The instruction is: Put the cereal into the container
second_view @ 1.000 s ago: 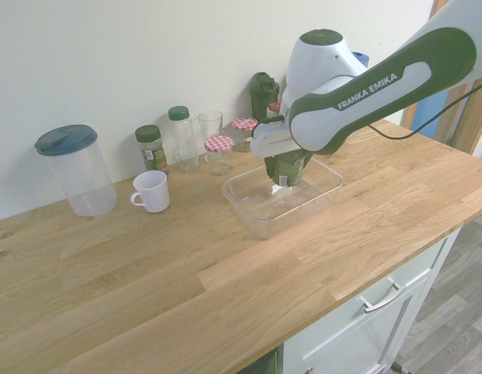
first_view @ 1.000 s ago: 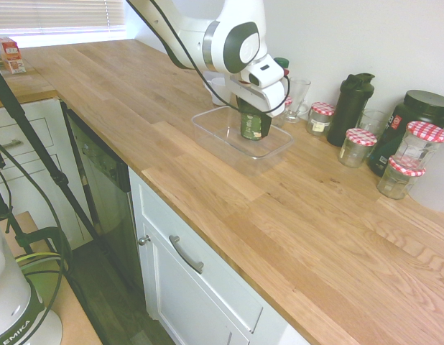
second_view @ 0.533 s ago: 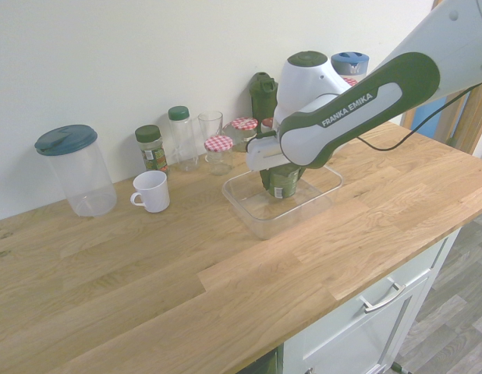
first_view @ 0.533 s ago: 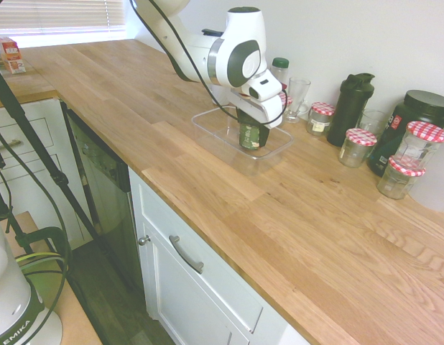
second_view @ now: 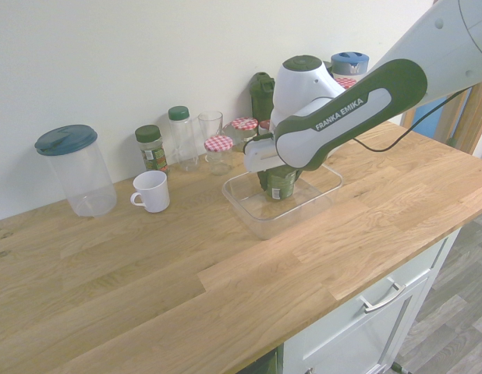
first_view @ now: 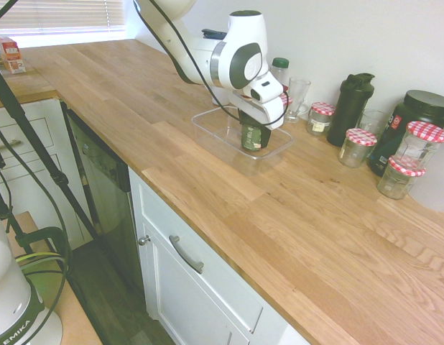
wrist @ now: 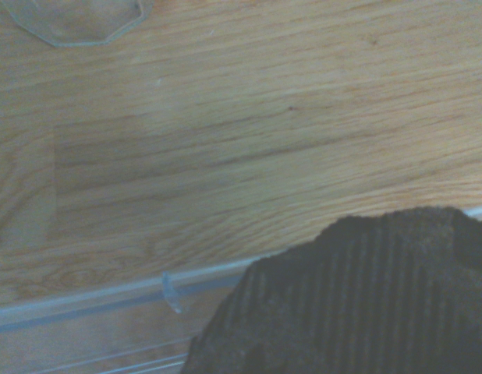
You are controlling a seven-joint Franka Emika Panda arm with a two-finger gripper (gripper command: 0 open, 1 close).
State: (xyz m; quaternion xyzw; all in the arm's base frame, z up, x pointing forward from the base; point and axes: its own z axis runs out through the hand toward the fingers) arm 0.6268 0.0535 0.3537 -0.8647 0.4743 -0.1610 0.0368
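The placing step was nearly done. The gripper [first_view: 252, 131] was clamped on the cereal cup [first_view: 251, 138], which stood upright inside the clear tub [first_view: 216, 131], toward the tub's end nearest the jars, and appeared to sit on or just above the tub's floor; whether it truly touched could not be told. In the wrist view the cup's dark ribbed lid [wrist: 358, 304] filled the lower corner, with the tub's rim [wrist: 101, 300] running just beside it over bare wood.

The next move, as I judged it, called for parting the fingers and lifting straight up, so the cup would not tip or drag against the tub's wall.

Compared with a second earlier, the cup was lower in the tub and the arm's wrist had dropped with it; the tub itself had not shifted on the worktop [first_view: 330, 215].
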